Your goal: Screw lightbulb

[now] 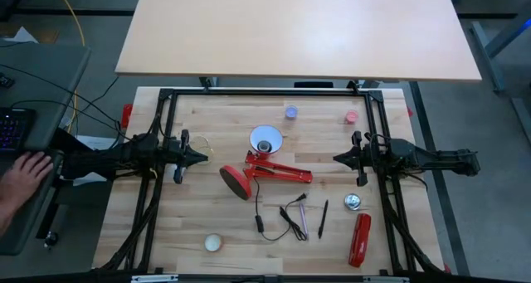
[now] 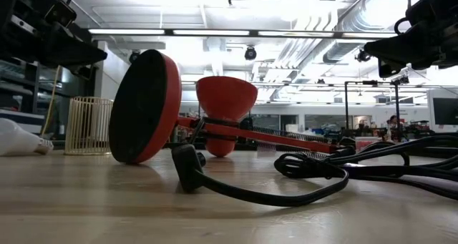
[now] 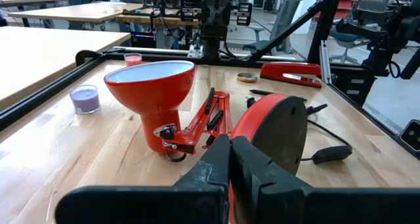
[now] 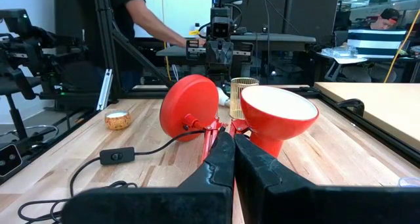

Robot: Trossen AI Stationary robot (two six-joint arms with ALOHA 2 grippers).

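One lightbulb [image 2: 18,139] is lying on its side on the tabletop [image 1: 182,217], just beside a wire cage [image 2: 87,124], on the left arm's side of the red lamp [image 1: 267,171]; the lamp is lying tipped over mid-table, its shade [image 1: 265,139] opening upward and its round base [image 1: 235,182] tilting on edge; its black cable [image 1: 274,221] is trailing across the wood; the left pincer [image 1: 202,156] is hovering near the lamp's base, fingers pressed together, holding nothing; the right pincer [image 1: 338,158] is waiting opposite, likewise pressed together and empty; by my judgement the task is sitting at its very start, the bulb not yet picked up; the next move is calling for the left pincer spreading, dropping to the bulb and pinching it gently, with the lamp probably needing steadying before any threading
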